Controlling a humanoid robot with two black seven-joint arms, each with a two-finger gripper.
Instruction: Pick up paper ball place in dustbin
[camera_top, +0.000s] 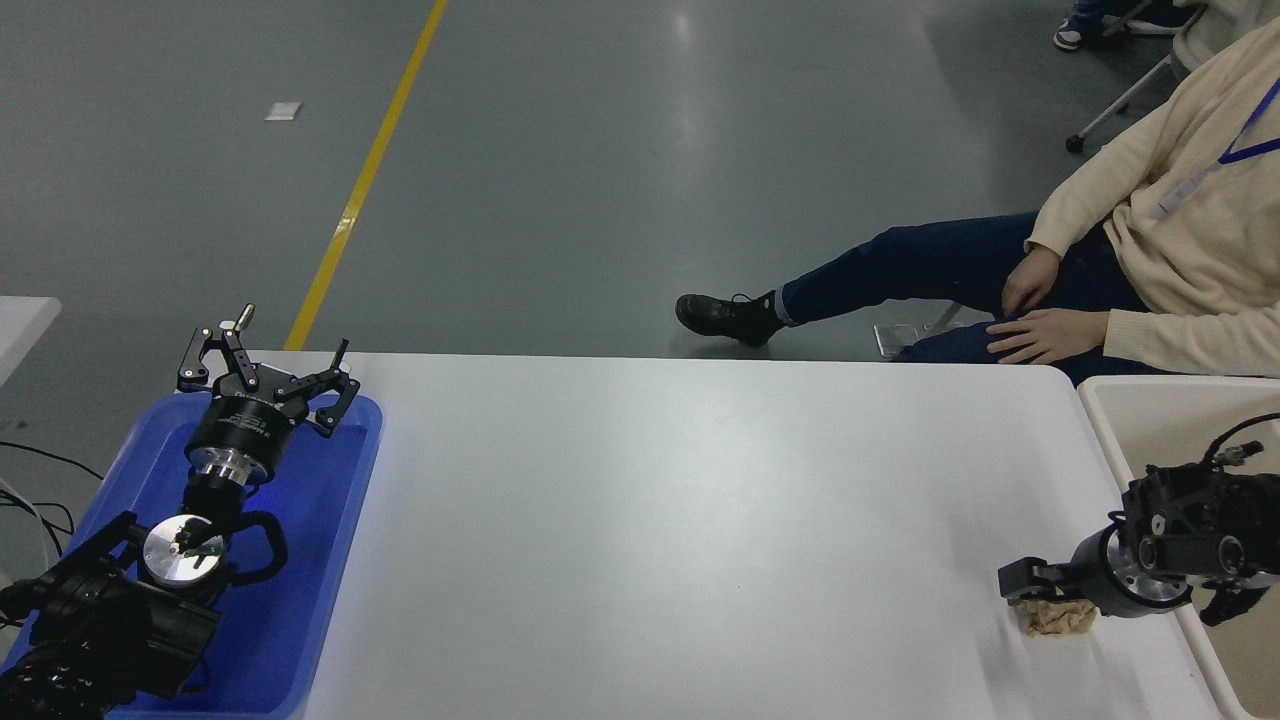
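Note:
The tan-brown paper ball (1060, 618) lies on the white table (680, 520) near its front right corner, next to the cream-beige dustbin (1180, 420) at the right edge. My right gripper (1030, 588) hangs low, pointing nearly straight down, right on top of the ball and hiding its upper part. It has not closed on the ball. My left gripper (268, 365) is parked open and empty at the lower left, over the blue tray.
A shallow bright-blue tray (330, 520) sits at the table's left edge under the left arm. A seated person (1150, 260) in a cream sweater is at the far right, hands on their knees, one leg stretched left.

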